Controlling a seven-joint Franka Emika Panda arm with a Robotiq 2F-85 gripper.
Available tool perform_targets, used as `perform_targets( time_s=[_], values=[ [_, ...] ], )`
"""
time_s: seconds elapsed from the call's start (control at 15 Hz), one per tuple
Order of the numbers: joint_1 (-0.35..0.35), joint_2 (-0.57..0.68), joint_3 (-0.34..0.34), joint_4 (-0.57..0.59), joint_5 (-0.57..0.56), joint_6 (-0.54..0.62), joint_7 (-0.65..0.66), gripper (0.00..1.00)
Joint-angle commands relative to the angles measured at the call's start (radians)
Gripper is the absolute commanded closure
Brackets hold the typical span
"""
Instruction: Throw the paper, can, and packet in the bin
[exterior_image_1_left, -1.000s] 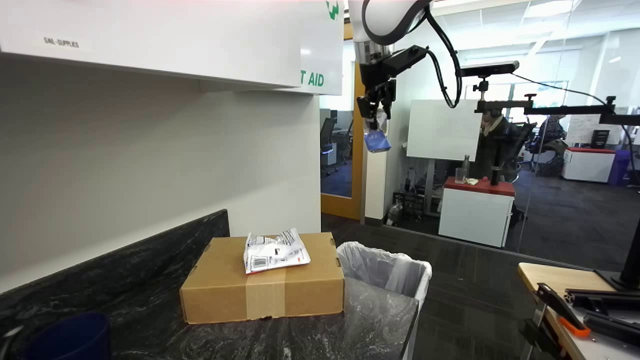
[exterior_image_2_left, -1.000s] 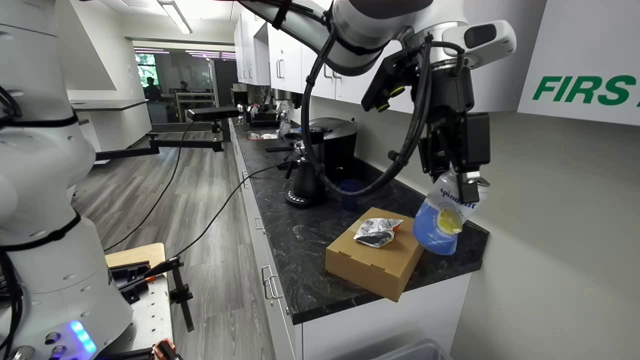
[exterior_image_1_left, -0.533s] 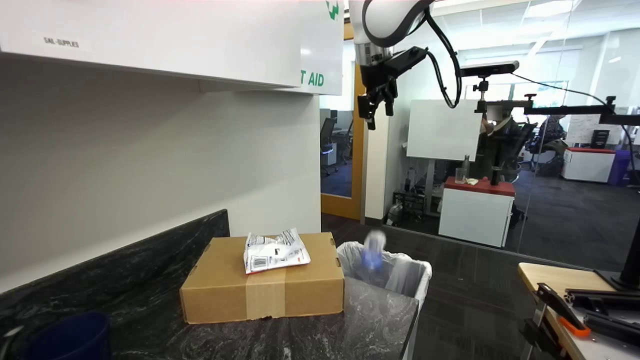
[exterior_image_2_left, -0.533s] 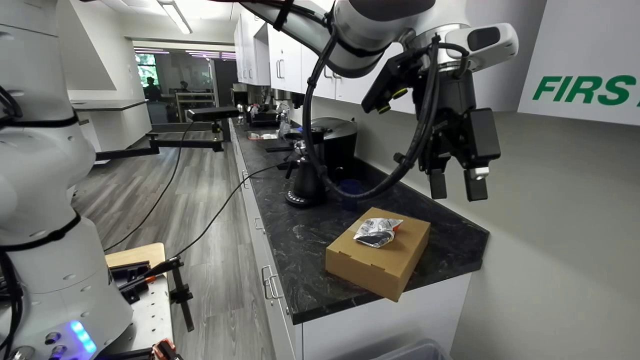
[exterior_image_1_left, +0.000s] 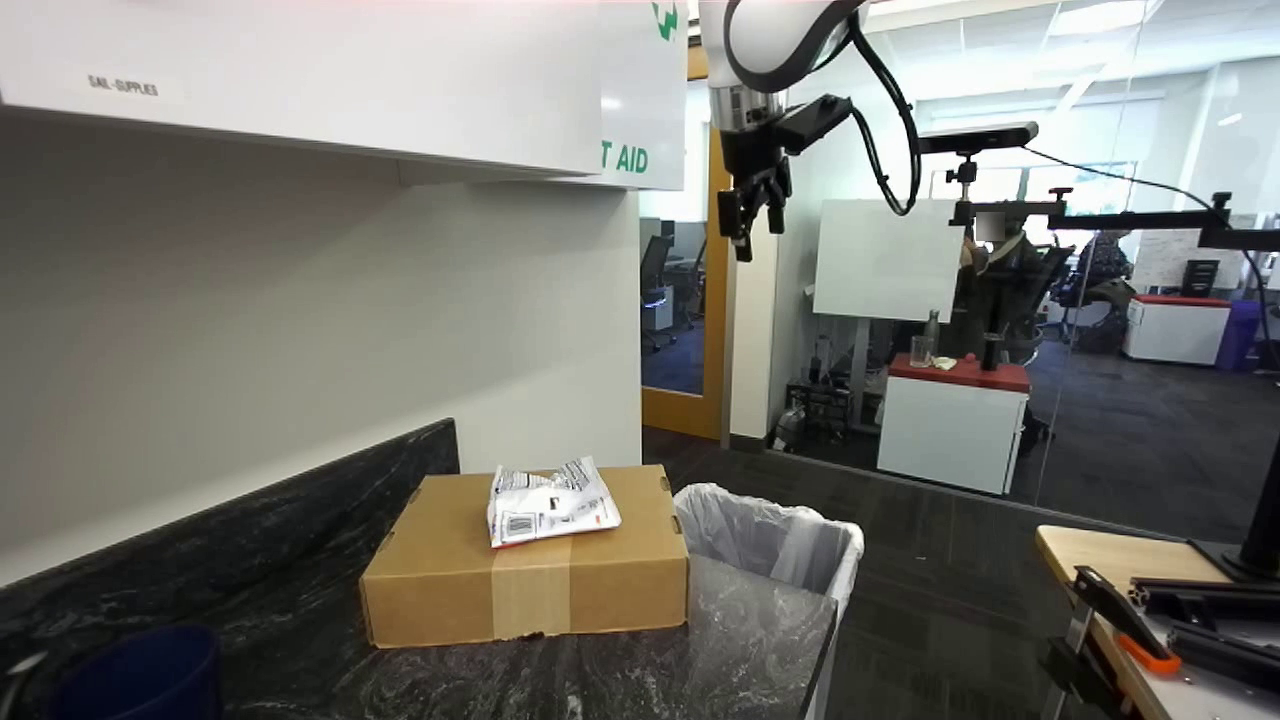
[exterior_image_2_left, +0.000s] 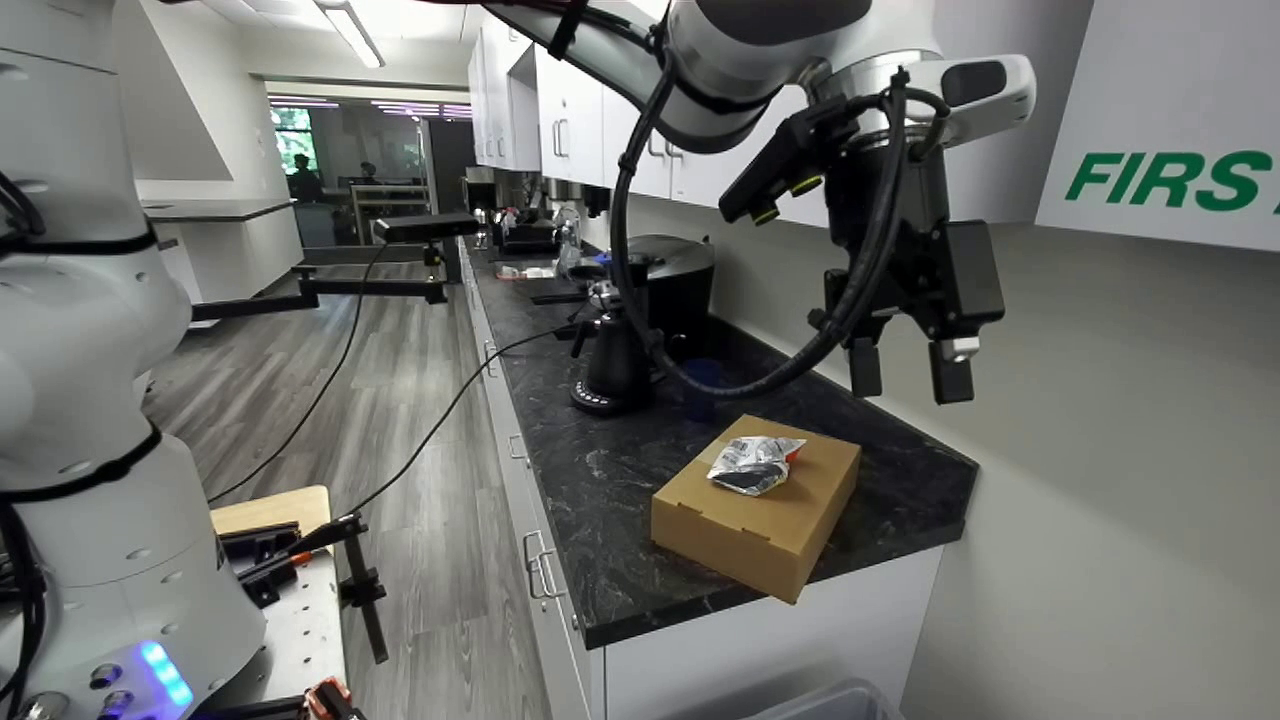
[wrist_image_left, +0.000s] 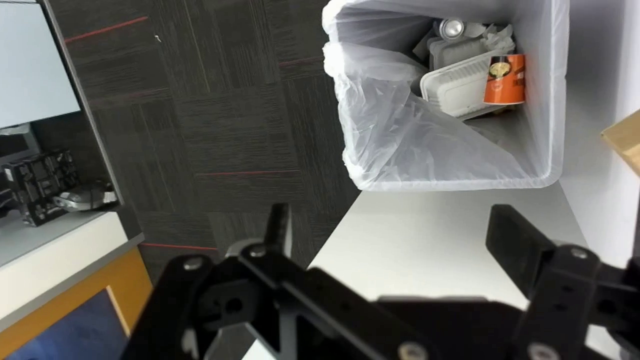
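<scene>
- We have just let the can (wrist_image_left: 451, 29) go: a second ago the gripper (exterior_image_2_left: 910, 372) held it, and now its jaws stand wide apart with nothing between them
- In the wrist view, a round silver end shows among the rubbish (wrist_image_left: 460, 90) in the bin (wrist_image_left: 545, 125); we take that for the can, so its part of the task looks done
- The packet (exterior_image_1_left: 555, 500) has not moved: in both exterior views it lies on top of the box (exterior_image_1_left: 525, 585), which rests on the surface (exterior_image_2_left: 600, 480), so we judge it next
- That calls for a swing over to the box and down
- We cannot tell whether the paper is in the bin
</scene>
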Motion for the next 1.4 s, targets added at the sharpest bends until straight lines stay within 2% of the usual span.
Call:
perform_targets(
  time_s=[0.0, 0.07, 0.13, 0.27, 0.4, 0.6, 0.87, 1.0, 1.33],
  values=[
    [-0.032, 0.008, 0.014, 0.024, 0.085, -0.02, -0.213, 0.0],
    [-0.037, 0.009, 0.015, 0.026, 0.11, -0.022, -0.271, 0.0],
    [0.034, -0.145, 0.055, -0.147, 0.069, -0.046, -0.183, 0.0],
    [0.039, -0.203, 0.072, -0.172, 0.077, -0.12, -0.233, 0.0],
    [0.071, -0.272, 0.113, -0.214, 0.079, -0.205, -0.23, 0.0],
    [0.115, -0.389, 0.166, -0.274, 0.08, -0.316, -0.202, 0.0],
    [0.196, -0.472, 0.263, -0.337, 0.113, -0.42, -0.132, 0.0],
    [0.246, -0.494, 0.316, -0.395, 0.149, -0.415, -0.099, 0.0],
    [0.361, -0.478, 0.429, -0.532, 0.27, -0.281, -0.001, 0.0]
  ],
)
